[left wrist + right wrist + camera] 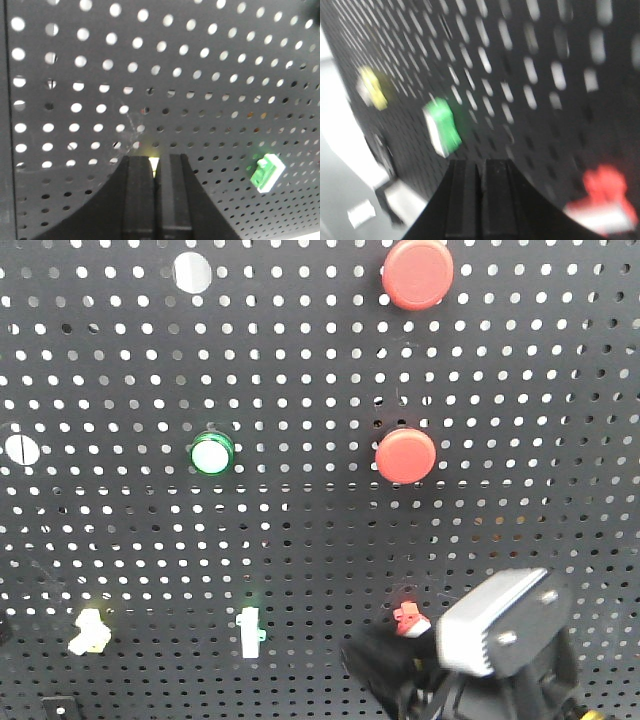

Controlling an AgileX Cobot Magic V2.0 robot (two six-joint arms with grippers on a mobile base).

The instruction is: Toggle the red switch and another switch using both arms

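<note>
Black pegboard [300,540] filled the front view. The red switch [408,618] sat right of centre near the bottom, below two round red push buttons [405,455]. The right arm [500,628], with its grey boxy housing, was at the bottom right, just beside and below the red switch; I couldn't tell if they touched. The pale yellow switch [90,630] sat lower left. A white lever with green base [249,630] stood between the two switches. A green lamp [212,454] was left of centre.

Left wrist view: the left gripper [155,170] was at bottom centre, fingers [137,200] pressed nearly together with only a thin slit, gripping nothing. A pale yellow sliver showed right at the tips, too little to tell contact. The green-base lever was at lower right.

Right wrist view, blurred: the right gripper [481,170] was at bottom centre, fingers closed up with nothing between. The red switch was at lower right, apart from the tips. The green-base lever was up-left of the tips and the yellow switch further up-left.
</note>
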